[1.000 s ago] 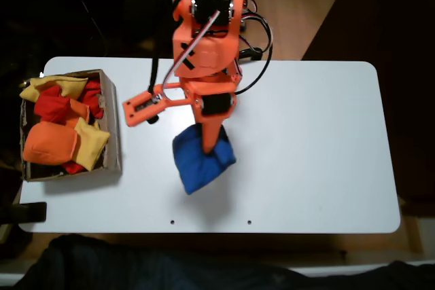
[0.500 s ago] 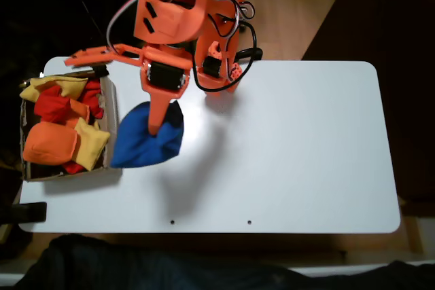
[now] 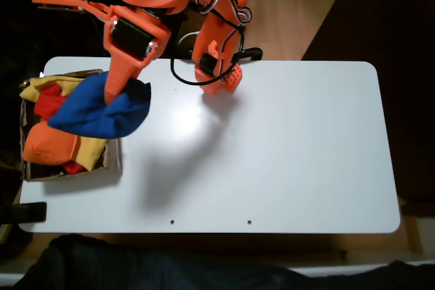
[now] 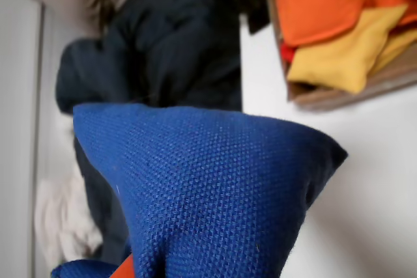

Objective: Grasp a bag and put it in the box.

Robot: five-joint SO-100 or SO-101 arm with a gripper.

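Observation:
In the fixed view the blue bag [image 3: 102, 115] hangs in the air, pinched at its top by my orange gripper [image 3: 115, 94], which is shut on it. The bag hovers over the right wall of the cardboard box [image 3: 113, 159] at the table's left end, partly above the beanbags inside. In the wrist view the bag [image 4: 208, 187] looms close across the lower half, and a sliver of an orange fingertip [image 4: 125, 269] shows below it. The box [image 4: 365, 86] sits at the upper right of that view.
Orange [image 3: 47, 144], yellow [image 3: 92, 149] and red [image 3: 49, 105] beanbags are piled in the box. The arm's base [image 3: 219, 78] stands at the white table's [image 3: 285, 154] far edge. Dark fabric [image 4: 163, 50] lies beyond the table's near edge.
The arm has swung left and lifted the blue bag from the table's middle to above the box's right wall.

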